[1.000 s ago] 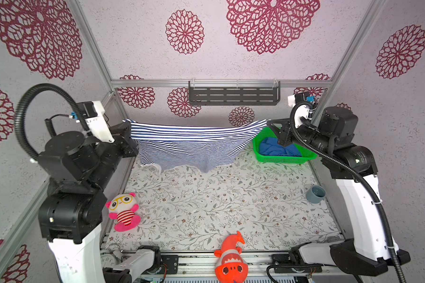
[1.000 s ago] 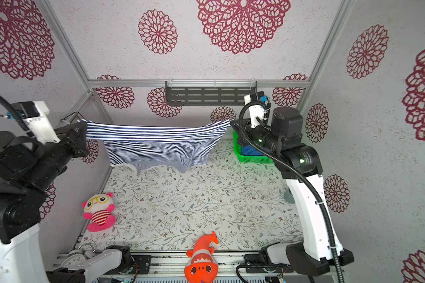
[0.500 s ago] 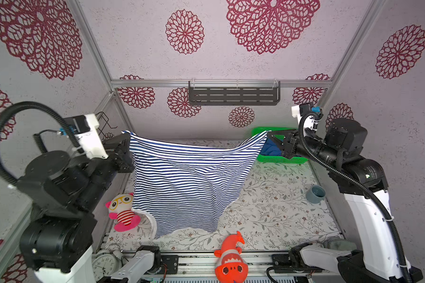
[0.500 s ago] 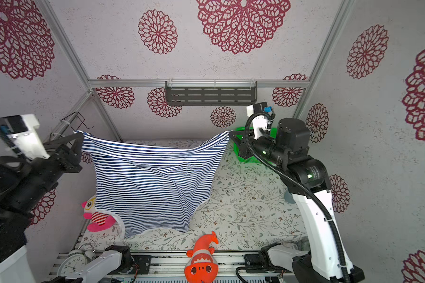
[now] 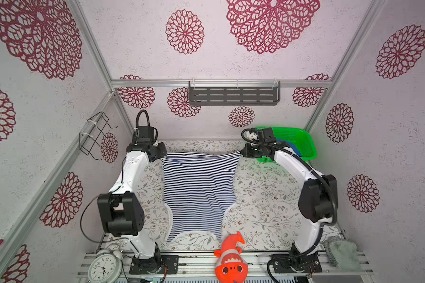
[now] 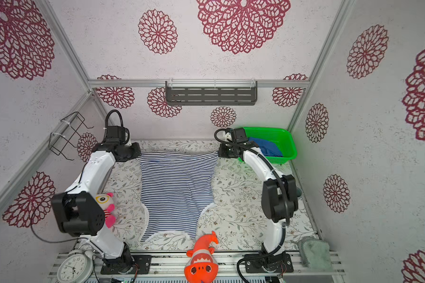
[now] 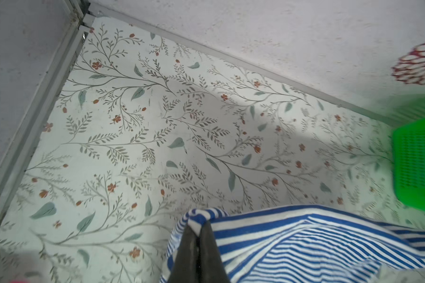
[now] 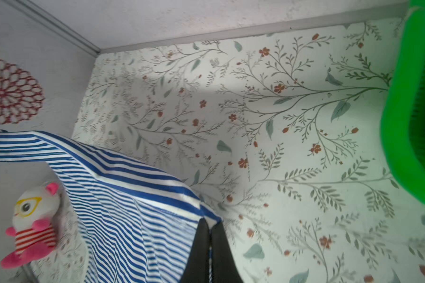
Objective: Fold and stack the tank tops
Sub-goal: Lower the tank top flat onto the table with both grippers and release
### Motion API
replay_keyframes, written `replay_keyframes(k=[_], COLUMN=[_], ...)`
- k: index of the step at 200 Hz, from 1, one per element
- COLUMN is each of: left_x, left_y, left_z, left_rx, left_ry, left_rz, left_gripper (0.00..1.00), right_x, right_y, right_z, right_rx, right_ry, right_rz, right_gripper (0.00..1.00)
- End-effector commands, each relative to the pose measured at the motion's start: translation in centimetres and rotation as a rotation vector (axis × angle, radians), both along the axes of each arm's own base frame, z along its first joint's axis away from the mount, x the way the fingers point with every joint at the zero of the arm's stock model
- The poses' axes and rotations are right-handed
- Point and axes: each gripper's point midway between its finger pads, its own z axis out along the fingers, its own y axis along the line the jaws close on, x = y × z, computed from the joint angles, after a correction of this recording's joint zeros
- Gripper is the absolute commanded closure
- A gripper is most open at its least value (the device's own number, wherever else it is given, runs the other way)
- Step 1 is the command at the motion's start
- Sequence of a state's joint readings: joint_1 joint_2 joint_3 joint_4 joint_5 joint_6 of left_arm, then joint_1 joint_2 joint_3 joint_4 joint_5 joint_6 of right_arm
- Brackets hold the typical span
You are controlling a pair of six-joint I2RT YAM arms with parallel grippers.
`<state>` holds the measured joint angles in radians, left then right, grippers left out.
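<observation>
Navy-and-white, the striped tank top is hanging spread by its hem above the floral tabletop in both top views, its hem at the far side and its straps pointing toward the near edge. The left gripper is pinching one far corner of the hem, jaws pressed together on the fabric. The right gripper is clamping the other far corner the same way, so the hem is being held stretched between them with a slight dip in the middle.

The blue tank top is sitting bunched in the green basket at the far right corner, just behind the right gripper, and the right arm is covering part of it.

An orange clownfish toy is lying at the near edge, its tail just beside one strap. A pink-and-white owl toy is sitting to the left of the garment, partly hidden by the left arm's elbow. An alarm clock is standing by the left arm's base, and a fuzzy grey-green towel is lying at the near right corner. A wire rack is hanging on the left wall and a dark slotted shelf on the back wall, both well apart from the cloth.
</observation>
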<state>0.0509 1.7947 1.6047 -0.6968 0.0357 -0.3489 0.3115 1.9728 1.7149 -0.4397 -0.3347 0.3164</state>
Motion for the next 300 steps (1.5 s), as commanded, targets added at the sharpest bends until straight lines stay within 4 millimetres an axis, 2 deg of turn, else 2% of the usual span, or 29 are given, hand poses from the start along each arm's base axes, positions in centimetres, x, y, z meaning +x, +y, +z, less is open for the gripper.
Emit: replay_keyframes(k=[1, 4, 6, 13, 28, 45, 51, 56, 64, 70, 76, 95, 109, 120, 122, 125, 138, 153, 166, 187, 190, 194, 200, 219, 231, 251, 276, 285, 300], left_x=[5.8, 6.4, 6.9, 8.5, 11.6, 14.9, 15.8, 16.3, 16.7, 16.6, 16.2, 13.5, 10.5, 8.3, 7.7, 7.1, 5.1, 3.5, 2.8, 3.4, 3.6, 3.8, 4.3, 5.9, 6.9, 9.1, 11.3, 12.2, 13.3], left_y=[0.8, 0.8, 0.8, 0.8, 0.8, 1.3, 1.7, 2.0, 2.5, 2.9, 3.3, 4.0, 3.8, 2.8, 2.5, 2.2, 0.4, -1.6, -2.4, -2.9, -2.9, -3.0, -3.2, -3.5, -3.9, -4.6, -6.6, -7.5, -9.6], left_z=[0.8, 0.7, -0.6, -2.1, -3.1, -2.9, -2.3, -1.7, -0.5, 0.5, 1.4, 3.3, 2.7, 0.5, 1.3, 1.1, -1.5, -4.2, -6.4, -9.7, -9.5, -11.5, -12.3, -14.7, -15.9, -17.0, -18.8, -19.1, -19.5], left_rx=[-0.026, -0.034, -0.039, -0.052, -0.073, -0.072, -0.071, -0.070, -0.066, -0.061, -0.053, -0.015, -0.020, -0.052, -0.058, -0.067, -0.095, -0.105, -0.112, -0.136, -0.139, -0.141, -0.145, -0.161, -0.172, -0.172, -0.191, -0.193, -0.198], left_ry=[-0.137, -0.142, -0.120, -0.110, -0.124, -0.169, -0.194, -0.212, -0.241, -0.254, -0.262, -0.269, -0.251, -0.225, -0.243, -0.241, -0.187, -0.133, -0.095, -0.037, -0.040, -0.001, 0.011, 0.049, 0.065, 0.083, 0.121, 0.126, 0.141], left_rz=[0.019, 0.018, 0.018, 0.015, 0.002, -0.001, 0.006, 0.012, 0.021, 0.033, 0.048, 0.103, 0.136, 0.143, 0.141, 0.140, 0.126, 0.098, 0.093, 0.096, 0.095, 0.096, 0.092, 0.091, 0.079, 0.050, -0.017, -0.048, -0.112], left_gripper=[1.00, 1.00, 1.00, 1.00, 1.00, 0.82, 0.68, 0.54, 0.37, 0.31, 0.28, 0.25, 0.30, 0.35, 0.36, 0.37, 0.40, 0.42, 0.43, 0.46, 0.46, 0.46, 0.46, 0.48, 0.48, 0.48, 0.47, 0.47, 0.46], right_x=[5.4, 6.0, 6.4, 7.8, 10.6, 13.5, 14.3, 14.8, 15.2, 15.1, 14.7, 11.9, 9.0, 6.7, 6.3, 5.8, 3.6, 1.6, 0.1, -1.5, -1.6, -1.9, -2.2, -3.8, -5.2, -9.0, -16.0, -18.3, -20.8], right_y=[-0.3, -0.2, -0.1, 0.0, 0.1, -0.4, -0.8, -1.2, -1.7, -1.8, -1.8, -0.8, 0.2, 0.8, 1.0, 1.2, 2.0, 3.4, 5.0, 6.9, 7.0, 7.3, 7.5, 7.4, 7.0, 6.2, 6.2, 7.0, 9.0], right_z=[2.8, 2.4, 2.1, 1.3, 0.2, 0.4, 0.8, 1.0, 1.6, 1.9, 2.1, 1.1, -0.5, -2.4, -2.8, -3.2, -5.5, -7.6, -9.3, -12.0, -12.4, -13.0, -13.7, -15.6, -16.1, -17.3, -19.0, -18.8, -16.7], right_rx=[0.028, 0.032, 0.034, 0.044, 0.072, 0.120, 0.142, 0.153, 0.157, 0.148, 0.141, 0.120, 0.071, 0.018, 0.009, -0.008, -0.064, -0.116, -0.154, -0.187, -0.191, -0.193, -0.200, -0.231, -0.251, -0.244, -0.202, -0.167, -0.135], right_ry=[-0.154, -0.157, -0.156, -0.168, -0.213, -0.291, -0.313, -0.329, -0.348, -0.350, -0.339, -0.278, -0.234, -0.195, -0.187, -0.180, -0.139, -0.106, -0.090, -0.060, -0.055, -0.043, -0.028, 0.013, 0.033, 0.104, 0.244, 0.273, 0.252], right_rz=[-0.058, -0.059, -0.061, -0.070, -0.101, -0.167, -0.191, -0.216, -0.239, -0.243, -0.235, -0.176, -0.124, -0.090, -0.082, -0.072, -0.042, 0.000, 0.040, 0.078, 0.079, 0.083, 0.085, 0.084, 0.072, 0.042, 0.028, 0.038, 0.090], right_gripper=[1.00, 1.00, 1.00, 1.00, 1.00, 0.99, 0.83, 0.58, 0.32, 0.20, 0.15, 0.16, 0.20, 0.24, 0.24, 0.25, 0.32, 0.39, 0.46, 0.56, 0.58, 0.60, 0.62, 0.67, 0.69, 0.69, 0.69, 0.69, 0.69])
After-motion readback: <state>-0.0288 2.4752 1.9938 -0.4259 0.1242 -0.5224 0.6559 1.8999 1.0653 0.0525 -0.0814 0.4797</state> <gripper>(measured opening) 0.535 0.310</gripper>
